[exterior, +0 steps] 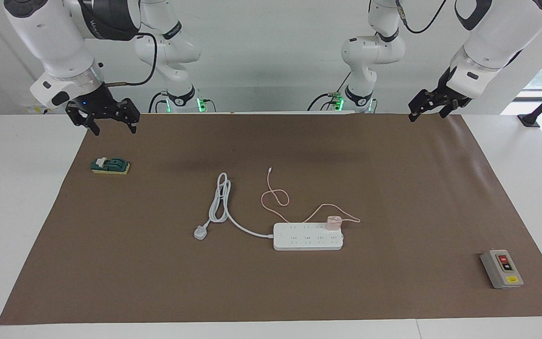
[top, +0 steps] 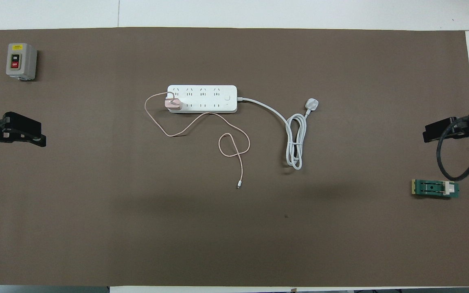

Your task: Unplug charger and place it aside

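Observation:
The pale pink charger (exterior: 333, 222) (top: 173, 104) is plugged into the white power strip (exterior: 307, 241) (top: 202, 99), at the strip's end toward the left arm, in the socket row nearer to the robots. Its thin pink cable (exterior: 275, 197) (top: 234, 144) loops over the brown mat toward the robots. My left gripper (exterior: 428, 114) (top: 35, 134) is open and empty, up in the air over the mat's edge at the left arm's end. My right gripper (exterior: 113, 127) (top: 432, 132) is open and empty, over the mat's edge at the right arm's end. Both arms wait well away from the charger.
The strip's thick white cord (exterior: 219, 200) (top: 295, 142) is coiled beside it and ends in a grey-white three-pin plug (exterior: 200, 232) (top: 312, 104). A grey switch box (exterior: 501, 268) (top: 20, 61) stands at the left arm's end. A green block (exterior: 110, 165) (top: 435, 188) lies under the right gripper.

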Motion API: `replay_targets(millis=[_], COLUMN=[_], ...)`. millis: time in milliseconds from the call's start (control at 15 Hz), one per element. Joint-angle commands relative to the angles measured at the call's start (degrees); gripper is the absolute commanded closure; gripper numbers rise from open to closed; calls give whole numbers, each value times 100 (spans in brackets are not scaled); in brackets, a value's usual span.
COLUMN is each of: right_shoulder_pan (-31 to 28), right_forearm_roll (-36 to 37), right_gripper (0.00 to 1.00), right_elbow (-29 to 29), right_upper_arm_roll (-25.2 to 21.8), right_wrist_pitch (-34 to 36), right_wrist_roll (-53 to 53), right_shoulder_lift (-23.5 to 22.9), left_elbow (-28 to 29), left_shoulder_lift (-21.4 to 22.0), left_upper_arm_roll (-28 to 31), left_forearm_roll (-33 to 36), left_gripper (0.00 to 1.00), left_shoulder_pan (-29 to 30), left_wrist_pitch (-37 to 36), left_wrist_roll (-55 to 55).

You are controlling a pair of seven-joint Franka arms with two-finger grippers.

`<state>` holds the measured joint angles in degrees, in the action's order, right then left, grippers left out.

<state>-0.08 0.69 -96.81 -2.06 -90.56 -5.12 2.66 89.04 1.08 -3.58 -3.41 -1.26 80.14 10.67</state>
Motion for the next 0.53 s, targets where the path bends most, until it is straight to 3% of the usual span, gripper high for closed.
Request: replay_targets(millis=[0,467], right_shoulder_pan=[-62,-1], right_forearm_roll=[81,89], right_gripper=[0,0], right_elbow=[-93,-110], right_upper_arm_roll=[56,56], right_wrist_pitch=[56,-137], right_wrist_roll=[38,467], right_shoulder_lift=[129,129], left_elbow=[201,201], left_shoulder_lift=[155,155], left_upper_arm_roll=[-38,-29], left_forearm_roll=[51,51], left_gripper=[0,0], left_shoulder_pan=[56,56], left_wrist_pitch=[107,107], left_wrist_roll=[-65,-65])
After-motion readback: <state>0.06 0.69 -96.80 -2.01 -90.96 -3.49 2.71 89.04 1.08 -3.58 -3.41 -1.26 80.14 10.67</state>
